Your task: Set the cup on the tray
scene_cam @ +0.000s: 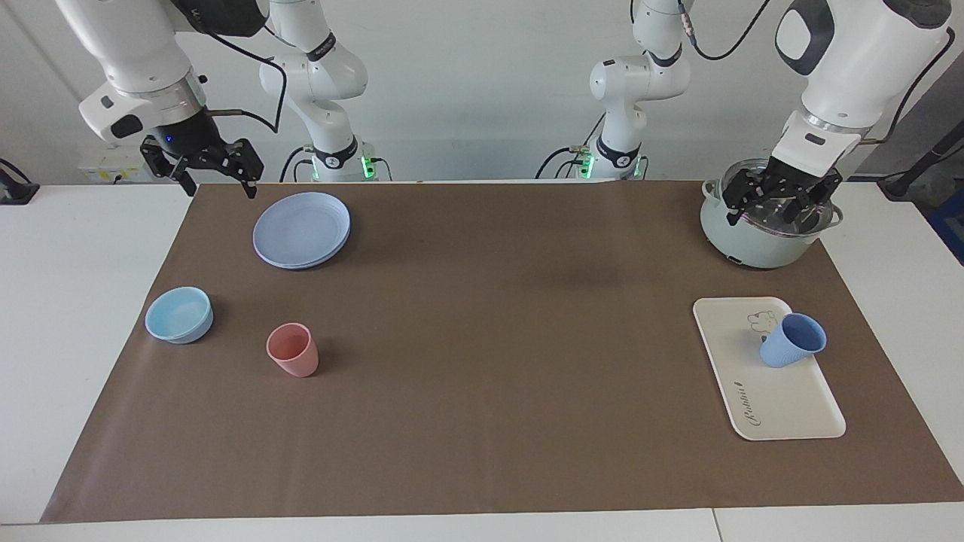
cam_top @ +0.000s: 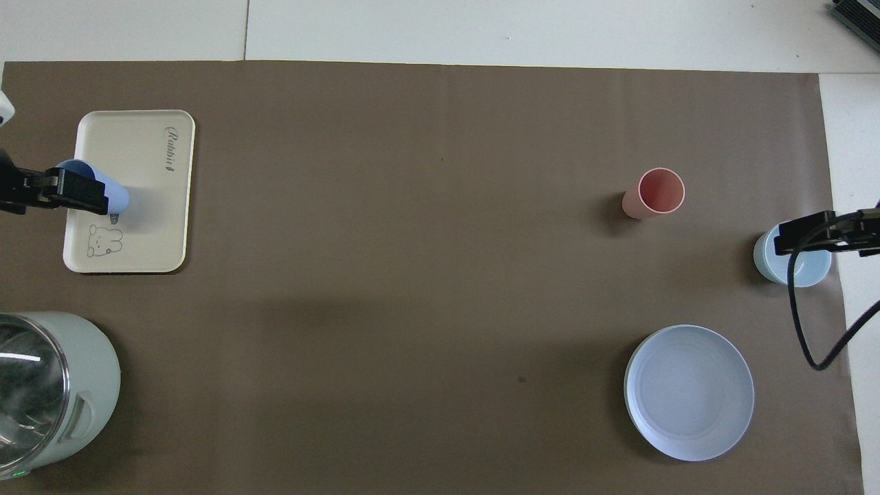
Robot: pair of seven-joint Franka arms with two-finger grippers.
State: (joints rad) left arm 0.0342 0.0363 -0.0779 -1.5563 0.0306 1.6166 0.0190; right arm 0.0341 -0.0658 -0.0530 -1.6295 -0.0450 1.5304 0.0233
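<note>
The periwinkle-blue cup [scene_cam: 787, 346] stands on the cream-white tray [scene_cam: 768, 399], on the half with the bear drawing, at the left arm's end of the table. My left gripper [scene_cam: 779, 199] is open, empty and raised over the table, clear of the cup. In the overhead view the left gripper [cam_top: 69, 191] covers part of the cup [cam_top: 117, 198] on the tray [cam_top: 151, 206]. My right gripper [scene_cam: 215, 173] is open and empty, raised at the right arm's end beside the round plate; in the overhead view it [cam_top: 804, 237] lies over the bowl.
A pale green pot [scene_cam: 753, 241] with a glass lid stands nearer to the robots than the tray. At the right arm's end are a round blue plate [scene_cam: 301, 229], a light-blue bowl [scene_cam: 179, 315] and a salmon-pink tumbler [scene_cam: 292, 350]. A brown mat covers the table.
</note>
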